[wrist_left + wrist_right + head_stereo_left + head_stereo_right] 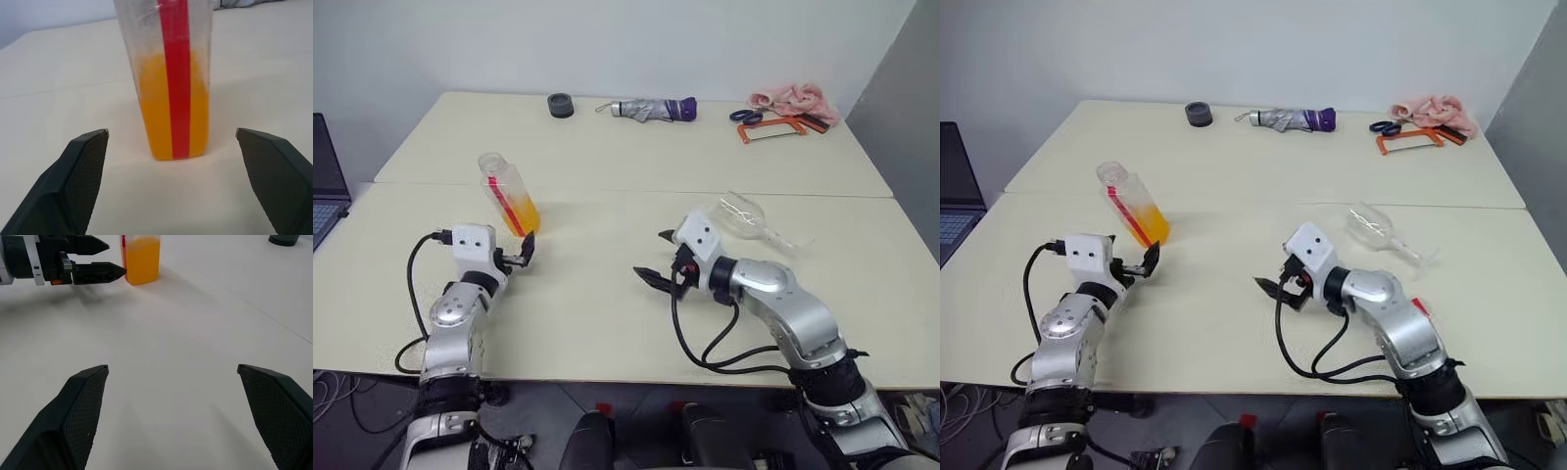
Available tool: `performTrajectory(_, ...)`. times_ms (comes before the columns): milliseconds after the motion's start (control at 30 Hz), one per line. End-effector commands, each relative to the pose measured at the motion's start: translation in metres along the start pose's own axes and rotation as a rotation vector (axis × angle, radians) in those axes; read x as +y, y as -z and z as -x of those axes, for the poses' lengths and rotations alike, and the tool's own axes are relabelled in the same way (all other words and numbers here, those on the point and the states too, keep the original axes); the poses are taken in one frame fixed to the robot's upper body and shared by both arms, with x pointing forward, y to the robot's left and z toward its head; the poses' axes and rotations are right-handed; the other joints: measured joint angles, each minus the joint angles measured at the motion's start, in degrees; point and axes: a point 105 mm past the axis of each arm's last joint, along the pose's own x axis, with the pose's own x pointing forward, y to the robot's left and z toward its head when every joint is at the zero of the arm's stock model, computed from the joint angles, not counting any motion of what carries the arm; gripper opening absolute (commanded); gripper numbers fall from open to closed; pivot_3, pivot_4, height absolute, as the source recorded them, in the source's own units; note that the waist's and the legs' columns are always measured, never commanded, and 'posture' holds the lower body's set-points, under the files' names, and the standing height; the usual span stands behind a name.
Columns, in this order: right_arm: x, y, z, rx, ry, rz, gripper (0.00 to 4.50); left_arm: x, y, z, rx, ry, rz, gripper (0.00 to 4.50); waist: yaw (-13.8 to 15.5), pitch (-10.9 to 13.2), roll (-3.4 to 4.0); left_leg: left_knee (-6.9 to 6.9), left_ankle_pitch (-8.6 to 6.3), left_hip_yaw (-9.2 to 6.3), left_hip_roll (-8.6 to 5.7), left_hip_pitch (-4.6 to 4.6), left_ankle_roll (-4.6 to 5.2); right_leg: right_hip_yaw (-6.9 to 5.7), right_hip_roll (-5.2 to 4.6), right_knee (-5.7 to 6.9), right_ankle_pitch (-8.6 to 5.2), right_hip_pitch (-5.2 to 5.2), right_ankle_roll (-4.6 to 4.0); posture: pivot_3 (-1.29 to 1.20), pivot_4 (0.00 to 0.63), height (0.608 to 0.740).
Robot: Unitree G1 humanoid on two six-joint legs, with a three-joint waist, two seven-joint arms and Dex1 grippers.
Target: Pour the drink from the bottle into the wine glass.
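- Table [607, 323]: two pale tops butted, seam running 9-to-3 behind the bottle. Wide bare surface between the arms and toward the near edge.
- Right gripper [652, 258]: jaws spread wide, nothing held, pointing toward 10 o'clock over bare tabletop, well apart from the bottle but close to the wine glass.
- Left gripper [523, 252]: jaws wide apart, empty, pointing at 12, just short of the bottle, not touching.
- Bottle [509, 194]: upright, long axis vertical, open mouth up, red stripe facing the left gripper; drink [168, 107] fills the lower part.
- Wine glass [759, 223]: lying on its side at 1 o'clock of the right gripper, long axis roughly 10-to-4, bowl toward 10, foot toward 4.
- Far edge: umbrella [656, 109], scissors [747, 116], tape roll [561, 105].
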Motion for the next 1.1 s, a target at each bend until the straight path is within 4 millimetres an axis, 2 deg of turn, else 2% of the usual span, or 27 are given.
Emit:
performTrajectory(33, -0.017, -0.020, 0.028, -0.060, 0.096, 0.014, 4.50, -0.032, -0.022, 0.016, -0.080, 0.237, -0.010, 4.47, 0.0, 0.0, 0.00, 0.00, 0.00, 0.00, 0.03, 0.00, 0.00, 0.00, -0.01, 0.00, 0.00, 0.01, 0.00, 0.00, 0.150, 0.740)
performTrajectory(167, -0.043, -0.025, 0.058, -0.049, 0.241, 0.023, 4.50, -0.075, -0.029, 0.031, -0.073, 0.505, 0.006, 4.47, 0.2, 0.0, 0.00, -0.01, 0.00, -0.02, -0.02, 0.02, 0.00, -0.03, 0.01, -0.01, -0.01, 0.07, 0.01, 0.00, 0.150, 0.740)
performTrajectory(267, -0.057, -0.023, 0.073, 0.006, 0.328, 0.099, 4.50, -0.100, -0.037, 0.032, -0.078, 0.643, 0.001, 4.47, 0.2, 0.0, 0.00, 0.00, 0.00, 0.00, -0.09, 0.06, 0.00, -0.02, 0.08, -0.02, -0.01, 0.12, 0.03, 0.00, 0.150, 0.740)
performTrajectory(333, -0.063, -0.019, 0.079, 0.049, 0.367, 0.147, 4.50, -0.109, -0.042, 0.031, -0.087, 0.691, -0.006, 4.47, 0.1, 0.0, 0.00, -0.02, 0.00, 0.08, -0.13, 0.10, 0.00, 0.02, 0.15, -0.03, -0.01, 0.13, 0.04, 0.00, 0.150, 0.740)
performTrajectory(500, -0.074, 0.006, 0.085, 0.231, 0.504, 0.281, 4.50, -0.122, -0.061, 0.015, -0.142, 0.754, -0.035, 4.47, -0.1, 0.0, 0.00, -0.04, 0.00, 0.14, -0.12, 0.13, 0.00, 0.09, 0.25, -0.03, -0.01, 0.09, 0.03, 0.00, 0.150, 0.740)
performTrajectory(567, -0.073, 0.014, 0.083, 0.274, 0.520, 0.312, 4.50, -0.125, -0.065, 0.012, -0.150, 0.770, -0.038, 4.47, -0.3, 0.0, 0.01, -0.05, 0.00, 0.17, -0.11, 0.15, 0.00, 0.13, 0.25, -0.03, -0.01, 0.09, 0.03, 0.00, 0.150, 0.740)
performTrajectory(667, -0.085, 0.027, 0.085, 0.392, 0.621, 0.474, 4.50, -0.129, -0.064, 0.009, -0.158, 0.798, -0.060, 4.47, -0.3, 0.0, 0.01, -0.05, 0.00, 0.27, -0.11, 0.18, 0.00, 0.23, 0.26, -0.03, -0.01, 0.08, 0.03, 0.00, 0.150, 0.740)
performTrajectory(833, -0.102, 0.026, 0.086, 0.482, 0.764, 0.671, 4.50, -0.132, -0.059, 0.004, -0.165, 0.822, -0.064, 4.47, -0.2, 0.0, 0.01, -0.03, 0.00, 0.30, -0.15, 0.14, 0.00, 0.26, 0.21, -0.04, -0.01, 0.05, 0.04, 0.00, 0.150, 0.740)
performTrajectory(1100, -0.107, 0.040, 0.077, 0.577, 0.781, 0.829, 4.50, -0.139, -0.054, -0.001, -0.182, 0.837, -0.062, 4.47, -0.1, 0.0, 0.01, -0.04, 0.00, 0.29, -0.16, 0.12, 0.00, 0.24, 0.22, -0.06, -0.01, 0.04, 0.03, 0.00, 0.150, 0.740)
